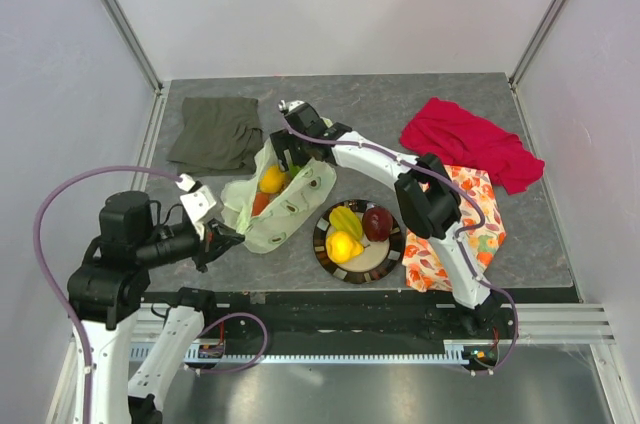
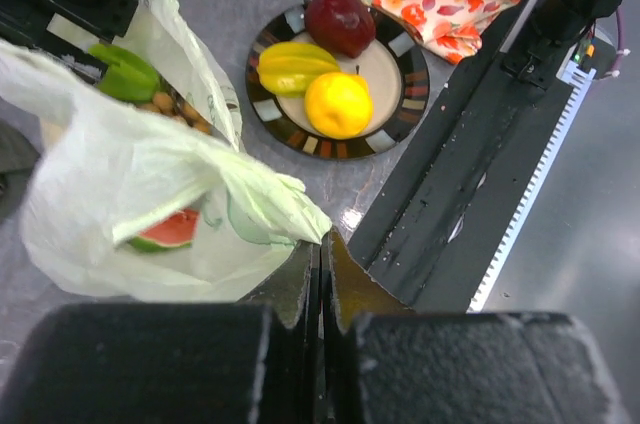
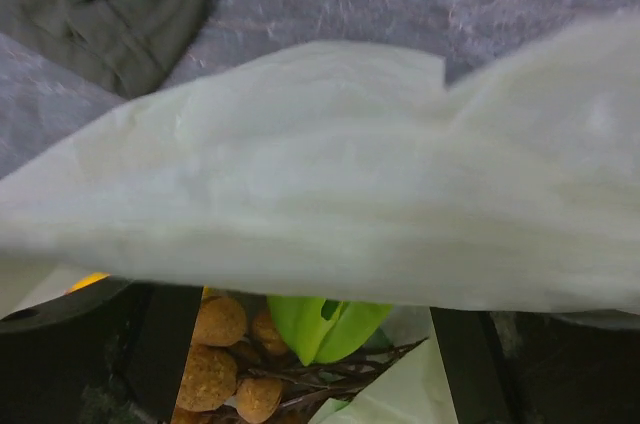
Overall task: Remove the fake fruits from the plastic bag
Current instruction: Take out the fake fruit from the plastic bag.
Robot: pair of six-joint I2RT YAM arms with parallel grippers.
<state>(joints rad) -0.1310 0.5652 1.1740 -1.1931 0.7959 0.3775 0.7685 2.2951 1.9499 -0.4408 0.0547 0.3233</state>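
The plastic bag lies left of a striped plate and is pale green and crinkly. My left gripper is shut on the bag's near edge. A melon slice shows through the film. My right gripper reaches into the bag's mouth and is open. Between its fingers lie a green fruit and a brown cluster, neither gripped. An orange-yellow fruit also sits inside the bag. On the plate rest a lemon, a yellow-green piece and a dark red fruit.
An olive-grey folded cloth lies at the back left and a red cloth at the back right. The orange-flowered cloth sits right of the plate, under the right arm. A black rail runs along the near edge.
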